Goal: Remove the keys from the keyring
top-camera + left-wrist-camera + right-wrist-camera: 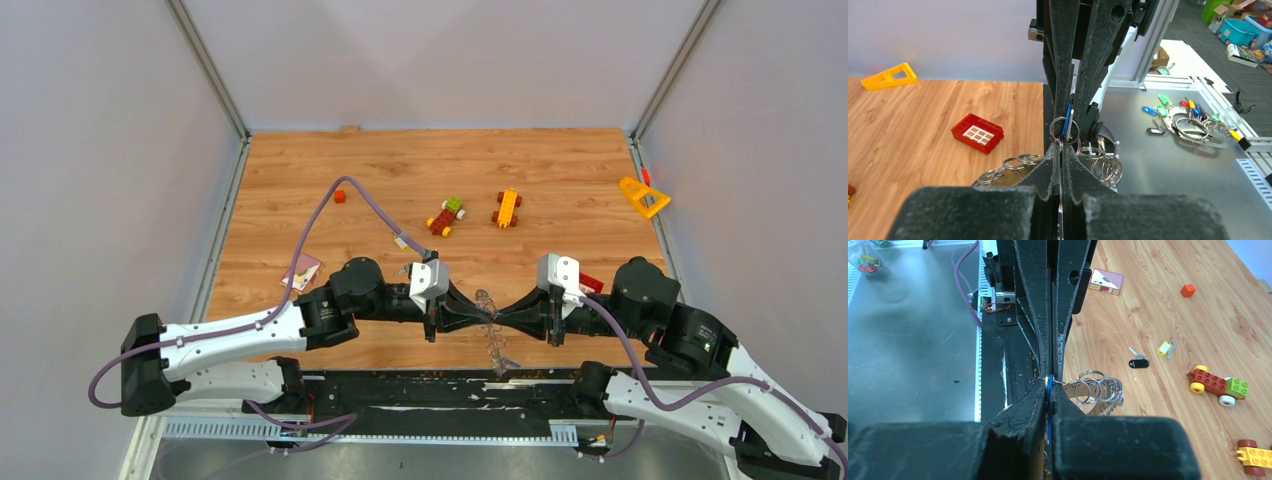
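Silver metal is seen in the keyring (pixel 1052 129), which is held up in the air between the two arms, over the near part of the surface (pixel 400 170). It is stood on its edge, and its round hole is turned toward the left wrist camera. A blue key (pixel 1068 119) is seen inside the ring as a thin strip. Its long side is lined up with the slit between the right fingers.

The left gripper (pixel 1061 150) is squeezed tight on the bottom rim of the keyring. The right gripper (pixel 1049 390) is closed on the blue key. More silver rings (pixel 1096 387) are bunched just beside them.

A black key (pixel 1138 362) and a yellow key (pixel 1164 347) are laid flat on the wood, near each other.

The surface is made of light brown wood and is shut in by plain grey walls (pixel 100 150). Two toy cars (pixel 446 216) and a yellow triangle (pixel 643 197) are set farther back.
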{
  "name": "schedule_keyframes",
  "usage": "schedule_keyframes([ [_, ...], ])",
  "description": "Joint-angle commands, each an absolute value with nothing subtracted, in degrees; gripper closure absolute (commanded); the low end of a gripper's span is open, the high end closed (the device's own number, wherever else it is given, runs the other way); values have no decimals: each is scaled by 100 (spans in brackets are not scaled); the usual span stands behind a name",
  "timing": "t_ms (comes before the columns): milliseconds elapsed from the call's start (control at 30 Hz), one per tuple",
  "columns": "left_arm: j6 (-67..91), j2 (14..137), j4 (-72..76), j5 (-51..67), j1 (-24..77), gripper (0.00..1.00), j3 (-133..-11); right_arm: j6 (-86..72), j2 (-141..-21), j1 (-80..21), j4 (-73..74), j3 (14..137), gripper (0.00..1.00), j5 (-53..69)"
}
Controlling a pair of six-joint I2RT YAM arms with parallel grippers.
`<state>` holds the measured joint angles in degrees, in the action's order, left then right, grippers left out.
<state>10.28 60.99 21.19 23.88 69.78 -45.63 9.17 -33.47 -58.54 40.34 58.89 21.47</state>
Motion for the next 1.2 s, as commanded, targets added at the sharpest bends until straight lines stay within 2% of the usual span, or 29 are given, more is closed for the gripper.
schedule_keyframes([
  [0, 897, 6116, 1943, 2304, 7008, 100, -4877, 984, -3312, -5854, 3654, 6062, 100, 2173],
  [567, 733, 5485, 1533, 1986, 7014, 100, -4760, 996, -2825, -5851, 3993, 5942, 100, 1762],
  [1167, 1019, 5175, 1755, 2241, 7013, 100, -4452, 932, -2669, -5848, 3264, 5775, 100, 2019],
])
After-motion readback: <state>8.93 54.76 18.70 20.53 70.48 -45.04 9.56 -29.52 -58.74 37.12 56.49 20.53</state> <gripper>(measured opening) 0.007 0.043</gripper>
